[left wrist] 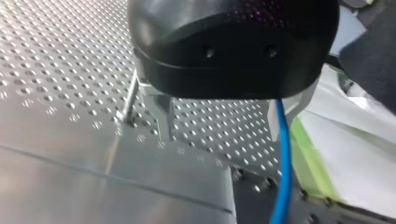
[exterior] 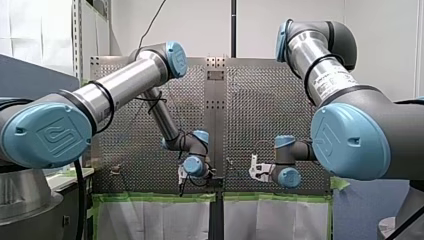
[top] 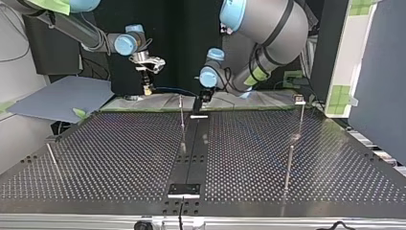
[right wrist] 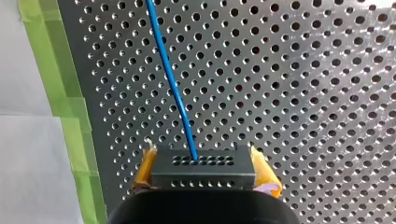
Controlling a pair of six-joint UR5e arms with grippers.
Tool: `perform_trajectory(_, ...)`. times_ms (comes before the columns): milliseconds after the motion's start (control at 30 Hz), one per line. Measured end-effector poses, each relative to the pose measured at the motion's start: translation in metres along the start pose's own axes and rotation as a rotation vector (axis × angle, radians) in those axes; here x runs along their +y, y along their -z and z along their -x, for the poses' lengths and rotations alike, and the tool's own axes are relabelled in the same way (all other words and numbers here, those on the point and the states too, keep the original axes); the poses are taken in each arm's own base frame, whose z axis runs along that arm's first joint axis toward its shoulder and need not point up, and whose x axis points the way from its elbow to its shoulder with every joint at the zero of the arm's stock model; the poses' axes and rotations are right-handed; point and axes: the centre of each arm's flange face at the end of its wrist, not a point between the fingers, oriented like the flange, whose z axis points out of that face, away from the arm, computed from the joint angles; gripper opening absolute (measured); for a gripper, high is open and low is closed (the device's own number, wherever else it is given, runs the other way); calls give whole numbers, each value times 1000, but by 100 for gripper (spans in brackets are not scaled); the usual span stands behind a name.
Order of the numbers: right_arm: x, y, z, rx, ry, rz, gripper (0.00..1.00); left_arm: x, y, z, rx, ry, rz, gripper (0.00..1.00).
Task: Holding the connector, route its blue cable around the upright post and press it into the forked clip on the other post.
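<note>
Lettering on my right arm [exterior: 331, 80] is unreadable. Right gripper [right wrist: 204, 158] clamps the black connector [right wrist: 203, 175]. Left gripper [left wrist: 224, 126] stands spread, blue cable [left wrist: 281, 154] beside one finger.

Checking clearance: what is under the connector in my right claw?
Only perforated table shows beneath the connector, the blue cable running out over it. The right claw hides the connector's back end.

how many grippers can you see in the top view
2. My right gripper, at the view's left, is shut on the connector. My left gripper, open, hangs near the middle by a post, the cable beside it.
</note>
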Motion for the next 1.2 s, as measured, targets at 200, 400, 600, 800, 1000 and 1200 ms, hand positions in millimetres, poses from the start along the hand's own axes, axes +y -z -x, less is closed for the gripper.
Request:
perform_trajectory(200, 3, 0, 0, -5, -3, 7, 0, -14, 2, 1, -50, 52, 3, 100)
perform_trajectory(400, 8, 0, 0, -6, -11, 15, 0, -27, 6, 1, -89, 106, 18, 100)
perform_trajectory(600, 16, 0, -1, -10, -17, 29, 0, -36, 12, -1, -107, 157, 40, 100)
perform_trajectory(800, 23, -1, -2, -8, -27, 41, 0, -43, 16, -2, -116, 205, 50, 100)
perform_trajectory(1000, 29, -2, -3, -3, -30, 48, 0, -46, 18, -3, -119, 254, 48, 100)
perform_trajectory(1200, 30, -3, -4, 1, -31, 50, 0, -46, 20, -3, -115, 295, 60, 100)
